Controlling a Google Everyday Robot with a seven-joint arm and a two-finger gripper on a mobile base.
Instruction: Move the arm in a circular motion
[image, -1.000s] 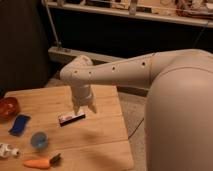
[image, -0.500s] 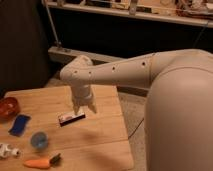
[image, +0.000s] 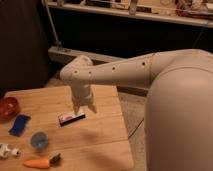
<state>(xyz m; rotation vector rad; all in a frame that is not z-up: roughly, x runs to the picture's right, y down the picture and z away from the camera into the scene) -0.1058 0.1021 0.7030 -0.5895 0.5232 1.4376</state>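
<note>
Barely anything has shifted since half a second ago: the large off-white tubular robot arm reaches from the right over the light wooden counter, as before.

Its narrow white pincer points down from the rounded elbow, fingers slightly parted and gripping nothing, just beside a small black-and-white rectangular packet in the image — contact cannot be told. Further left lie a flat blue rectangular pad, a pale blue round cup, an orange-red bowl, a small white object and — nearest the front edge — an orange toy carrot.
</note>
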